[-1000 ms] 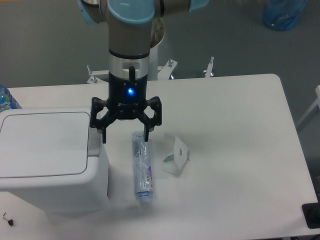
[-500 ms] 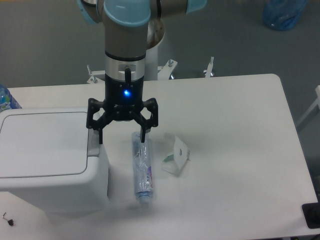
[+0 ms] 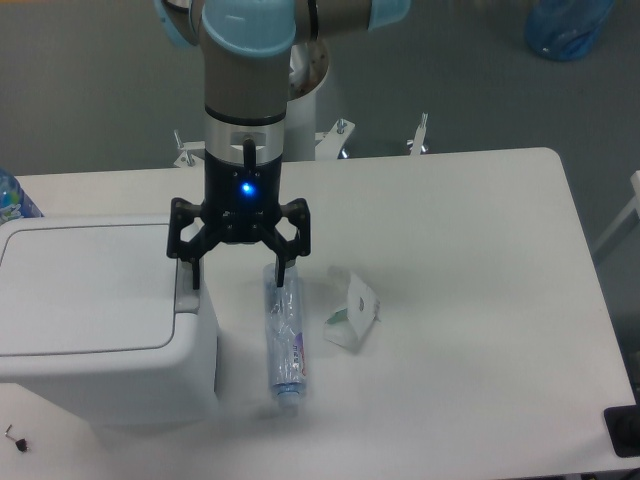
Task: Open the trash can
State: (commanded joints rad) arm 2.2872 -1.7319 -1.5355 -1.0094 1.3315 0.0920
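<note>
The trash can (image 3: 100, 330) is a large boxy white bin at the left of the table, with its flat white lid (image 3: 85, 285) shut. Its grey push tab (image 3: 187, 295) sits at the lid's right edge. My gripper (image 3: 236, 279) hangs open, pointing down, just right of the lid. Its left fingertip (image 3: 195, 277) is right above the grey tab and its right fingertip (image 3: 278, 276) is over the top of the bottle. The gripper holds nothing.
A clear crushed plastic bottle (image 3: 284, 335) lies on the white table (image 3: 470, 300) right of the bin. A crumpled white wrapper (image 3: 354, 313) lies right of the bottle. A blue-capped bottle (image 3: 12, 198) stands at the left edge.
My gripper has shifted left, toward the bin. Its left finger went from beside the bin's corner to above the grey tab. It stays open.
</note>
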